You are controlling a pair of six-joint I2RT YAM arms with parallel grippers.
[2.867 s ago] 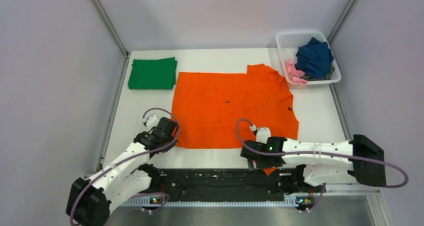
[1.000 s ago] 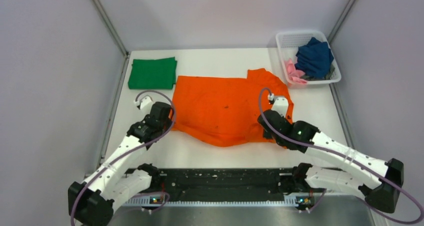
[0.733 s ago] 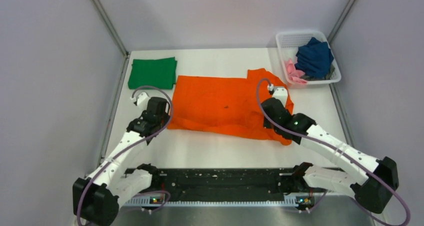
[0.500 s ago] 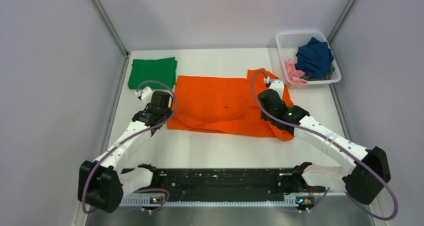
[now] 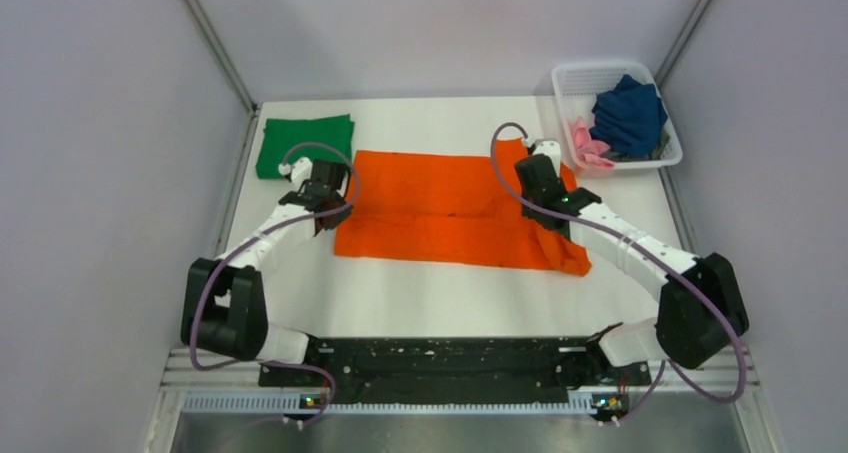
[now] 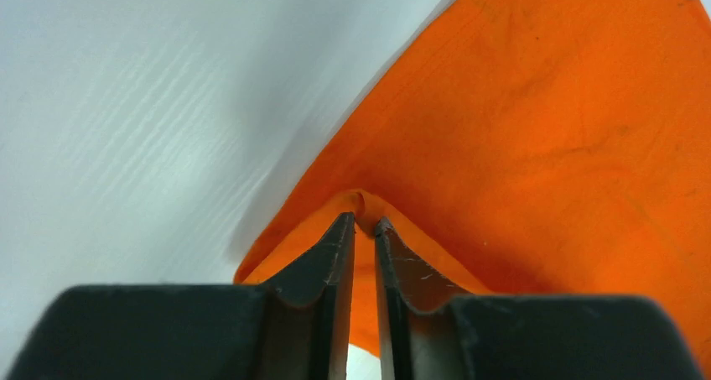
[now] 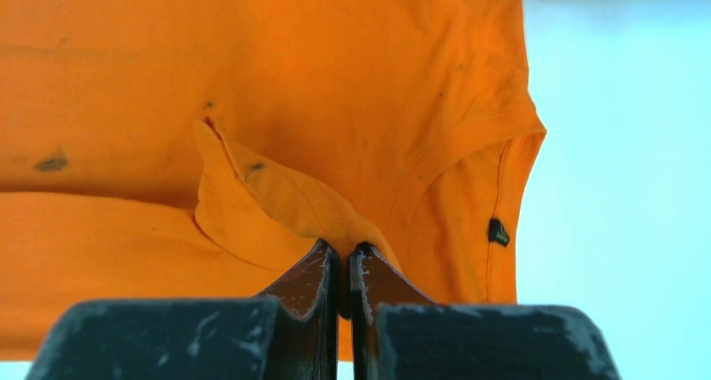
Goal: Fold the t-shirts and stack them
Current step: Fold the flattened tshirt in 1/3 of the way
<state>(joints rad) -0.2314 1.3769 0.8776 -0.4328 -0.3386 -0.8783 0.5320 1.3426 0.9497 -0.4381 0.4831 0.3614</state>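
Note:
The bright orange t-shirt lies across the middle of the table, doubled over on itself from the near side. My left gripper is at its left end. In the left wrist view the left gripper has its jaws slightly apart, with a fold of orange cloth still at the tips. My right gripper is at the collar end. In the right wrist view the right gripper is shut on a pinch of the orange t-shirt. A folded dark green t-shirt lies at the far left.
A white mesh basket stands at the far right corner, holding a navy blue t-shirt and a pink one. Grey walls close in the table on the left, back and right.
Both grippers carried the orange shirt's near edge toward the far side, folding it over to about the middle of the shirt. The left jaws, shut until now, have parted slightly.

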